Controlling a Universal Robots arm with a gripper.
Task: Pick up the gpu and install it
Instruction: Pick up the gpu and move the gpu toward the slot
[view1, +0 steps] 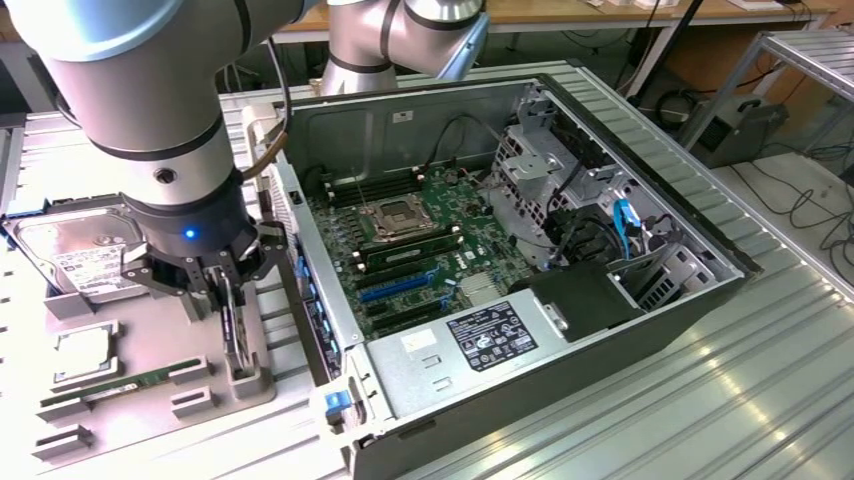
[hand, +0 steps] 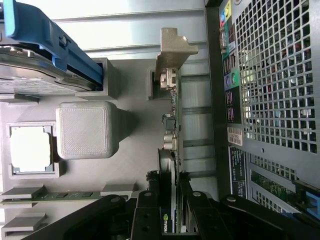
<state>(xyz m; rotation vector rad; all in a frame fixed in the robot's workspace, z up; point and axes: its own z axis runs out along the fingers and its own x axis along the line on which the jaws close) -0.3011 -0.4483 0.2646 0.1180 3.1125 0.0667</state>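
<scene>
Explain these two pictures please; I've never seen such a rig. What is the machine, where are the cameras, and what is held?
The grey tube is a robot arm ending in a gripper, its two-fingered hand. One picture comes from a camera off the arm; the other from a camera on its wrist. On the grey tray lie a hard drive, a processor chip and a RAM stick. Beside it stands an open computer case. The gripper is closed on the gpu, a slim card standing on edge in the tray.
</scene>
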